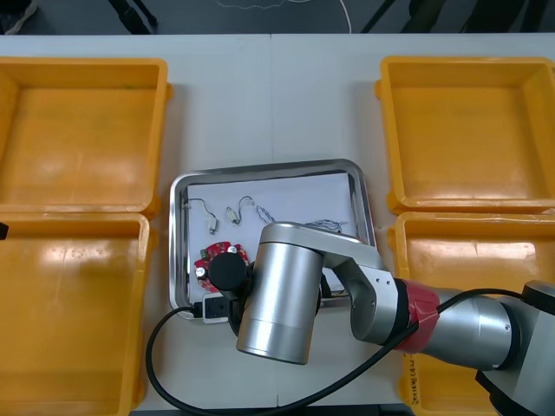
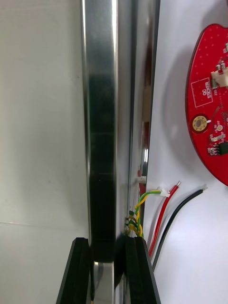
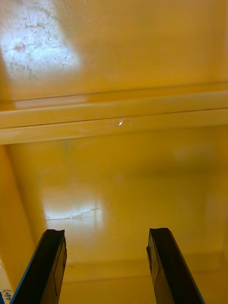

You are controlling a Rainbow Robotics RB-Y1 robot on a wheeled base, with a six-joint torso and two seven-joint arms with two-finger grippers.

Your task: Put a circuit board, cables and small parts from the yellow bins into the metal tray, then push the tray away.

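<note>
The metal tray [image 1: 260, 169], white inside, lies between the bins. In it are a round red circuit board [image 1: 212, 258], two small cables [image 1: 241, 206] and a twisted blue and white cable [image 1: 325, 225]. My right arm [image 1: 277, 295] reaches over the tray's near edge. In the right wrist view my right gripper [image 2: 108, 273] is shut on the tray's shiny rim [image 2: 102, 142], one finger on each side of it. Just inside the rim lie a green and yellow cable [image 2: 152, 204], a red wire, a black wire [image 2: 178, 213] and the circuit board [image 2: 211, 104]. My left gripper [image 3: 107, 268] hangs open over a bare bin floor [image 3: 114, 166].
Two yellow bins stand on the left [image 1: 78, 130] [image 1: 69, 303] and two on the right [image 1: 468, 130] [image 1: 468, 260], all bare inside. A black cable from my right arm [image 1: 160, 347] loops over the table in front of the tray. Light table lies beyond the tray's far rim.
</note>
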